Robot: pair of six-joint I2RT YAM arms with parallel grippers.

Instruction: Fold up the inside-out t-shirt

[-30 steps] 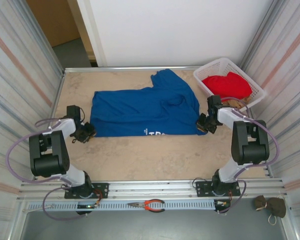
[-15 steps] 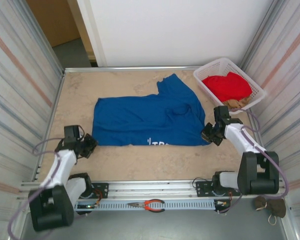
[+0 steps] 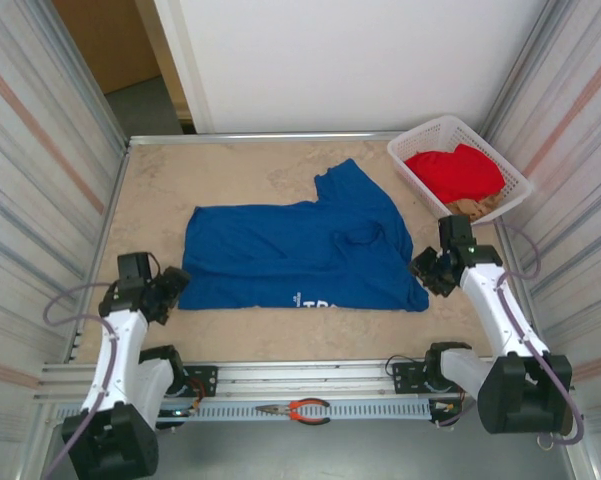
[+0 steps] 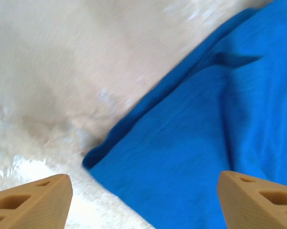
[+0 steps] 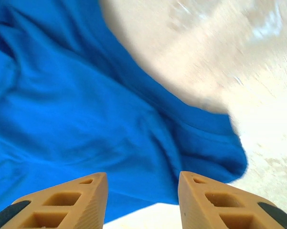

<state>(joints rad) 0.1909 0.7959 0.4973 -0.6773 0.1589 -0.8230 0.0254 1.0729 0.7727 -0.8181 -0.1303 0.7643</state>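
Though t-shirt [image 3: 300, 250] lies spread, hem lettering [image 3: 315, 303] partly cut off.

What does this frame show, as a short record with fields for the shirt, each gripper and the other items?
shirt: blue t-shirt spread on the table, white lettering at its near hem
left gripper: open, at the shirt's near left corner, holding nothing
right gripper: open, at the shirt's near right corner, holding nothing
basket: white, far right corner, red garment inside, tan cloth at its near end
rail: red-handled pliers
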